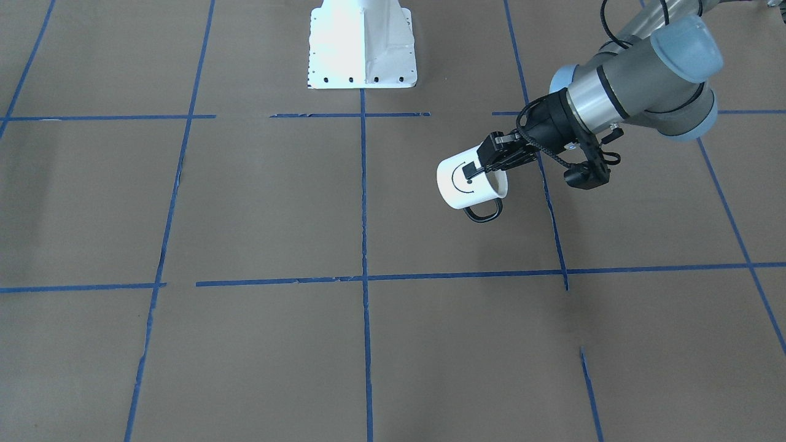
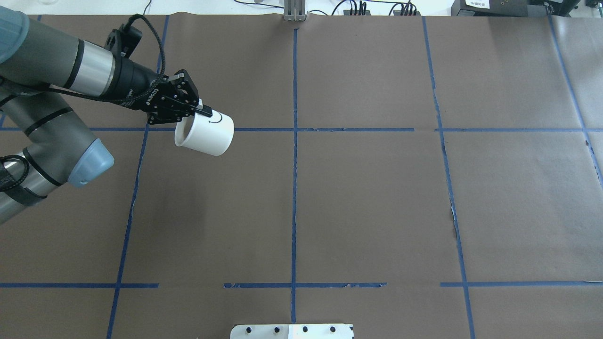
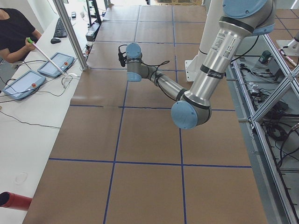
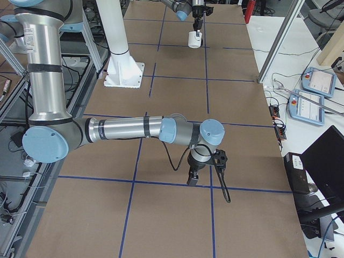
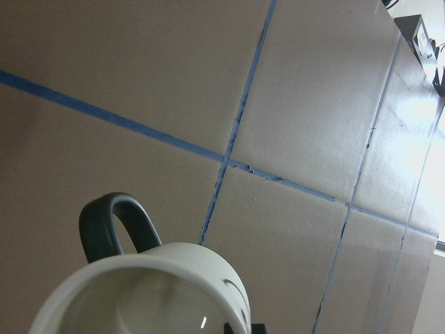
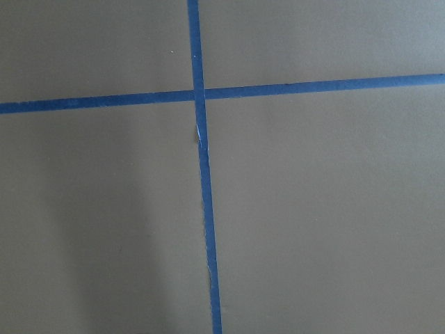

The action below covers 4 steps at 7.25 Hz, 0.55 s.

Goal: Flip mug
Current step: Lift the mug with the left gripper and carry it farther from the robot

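The white mug (image 1: 468, 183) with a black smiley face hangs tilted on its side above the brown table, its black handle (image 1: 483, 212) pointing down. My left gripper (image 1: 481, 167) is shut on its rim, one finger outside the wall and the other inside. In the overhead view the mug (image 2: 207, 134) sits left of centre with the gripper (image 2: 200, 112) on its rim. The left wrist view shows the mug's pale inside (image 5: 139, 306) and handle (image 5: 111, 226). My right gripper (image 4: 193, 180) hangs low over the table in the exterior right view only; I cannot tell whether it is open or closed.
The table is brown paper crossed by blue tape lines (image 2: 294, 188). The white robot pedestal (image 1: 362, 46) stands at the robot's edge. An operator (image 3: 14, 32) and teach pendants (image 3: 56, 64) are at a side bench.
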Each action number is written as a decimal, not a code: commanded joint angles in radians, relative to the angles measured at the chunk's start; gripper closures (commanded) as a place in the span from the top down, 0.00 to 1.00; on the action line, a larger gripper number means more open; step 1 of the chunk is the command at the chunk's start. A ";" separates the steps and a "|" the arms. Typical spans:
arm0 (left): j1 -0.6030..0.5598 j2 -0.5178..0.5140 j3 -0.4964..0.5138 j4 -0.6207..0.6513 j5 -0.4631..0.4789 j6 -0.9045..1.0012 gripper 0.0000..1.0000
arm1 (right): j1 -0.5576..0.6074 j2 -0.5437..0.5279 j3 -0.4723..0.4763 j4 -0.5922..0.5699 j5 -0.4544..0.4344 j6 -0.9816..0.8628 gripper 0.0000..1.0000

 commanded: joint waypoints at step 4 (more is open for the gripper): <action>0.173 -0.205 -0.084 0.613 0.325 0.283 0.00 | 0.000 0.000 0.000 0.000 0.000 0.001 1.00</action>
